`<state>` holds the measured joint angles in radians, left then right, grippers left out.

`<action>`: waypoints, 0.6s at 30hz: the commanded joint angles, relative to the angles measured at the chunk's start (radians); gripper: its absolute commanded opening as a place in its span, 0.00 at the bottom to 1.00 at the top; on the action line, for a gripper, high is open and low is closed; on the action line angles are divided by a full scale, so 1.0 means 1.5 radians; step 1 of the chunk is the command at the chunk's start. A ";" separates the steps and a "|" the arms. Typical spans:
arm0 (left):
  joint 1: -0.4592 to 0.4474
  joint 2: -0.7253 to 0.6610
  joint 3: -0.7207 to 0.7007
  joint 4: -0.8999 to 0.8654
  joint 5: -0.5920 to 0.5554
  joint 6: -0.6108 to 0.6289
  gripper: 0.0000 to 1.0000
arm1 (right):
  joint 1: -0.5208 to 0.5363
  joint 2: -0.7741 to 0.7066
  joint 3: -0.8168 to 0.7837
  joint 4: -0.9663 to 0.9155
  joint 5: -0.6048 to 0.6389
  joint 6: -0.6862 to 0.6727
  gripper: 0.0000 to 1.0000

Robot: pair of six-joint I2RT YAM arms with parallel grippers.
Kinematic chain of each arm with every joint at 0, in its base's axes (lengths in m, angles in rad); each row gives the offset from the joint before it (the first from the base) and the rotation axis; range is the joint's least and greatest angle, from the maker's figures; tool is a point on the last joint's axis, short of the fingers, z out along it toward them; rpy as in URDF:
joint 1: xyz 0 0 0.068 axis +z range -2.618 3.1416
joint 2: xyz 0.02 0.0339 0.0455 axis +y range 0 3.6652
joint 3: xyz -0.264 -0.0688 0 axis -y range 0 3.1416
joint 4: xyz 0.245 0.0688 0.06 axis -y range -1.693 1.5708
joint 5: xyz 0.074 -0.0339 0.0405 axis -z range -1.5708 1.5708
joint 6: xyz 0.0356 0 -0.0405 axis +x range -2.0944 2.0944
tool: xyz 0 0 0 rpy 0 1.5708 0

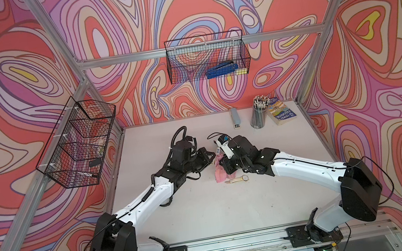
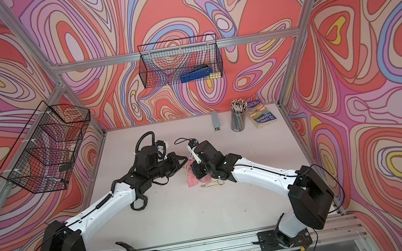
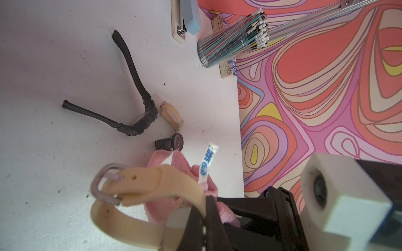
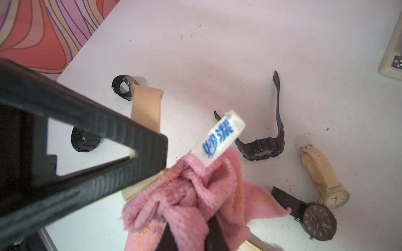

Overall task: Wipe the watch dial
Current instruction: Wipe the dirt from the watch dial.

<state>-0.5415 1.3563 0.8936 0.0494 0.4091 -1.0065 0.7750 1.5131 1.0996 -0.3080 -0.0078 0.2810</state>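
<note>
left gripper point(image 4: 148, 155): clamped tight on the strap of the beige watch point(image 3: 152, 184), holding it off the table point(image 4: 239, 43) so it stays put for rubbing.
right gripper point(image 4: 189, 236): nearly closed, pinching the bunched pink cloth point(image 4: 185, 195) as a pad.
dial: probably behind the cloth wad, between both grippers; hidden.
spare watches point(image 4: 319, 221): lying apart, untouched.

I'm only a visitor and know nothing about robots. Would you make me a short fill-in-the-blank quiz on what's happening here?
1. The right gripper is shut on a ____ cloth.
2. The left gripper is shut on a beige ____.
3. The cup on the table is full of ____.
4. The blue tool lies in a wire ____.
Missing words: pink; watch; pencils; basket.
</note>
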 commanded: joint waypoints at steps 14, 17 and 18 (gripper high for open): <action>-0.008 0.008 0.018 -0.024 -0.009 -0.004 0.00 | 0.060 -0.010 0.035 0.047 -0.011 0.001 0.00; -0.009 0.007 0.014 -0.032 -0.010 -0.005 0.00 | 0.061 -0.017 0.040 0.058 0.032 0.021 0.00; -0.010 0.006 0.011 -0.032 -0.009 -0.006 0.00 | 0.060 -0.016 0.046 0.050 0.054 0.028 0.00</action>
<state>-0.5423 1.3571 0.8959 0.0162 0.3767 -1.0000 0.8509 1.5131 1.1114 -0.3237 0.0284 0.2951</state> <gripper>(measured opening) 0.055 0.134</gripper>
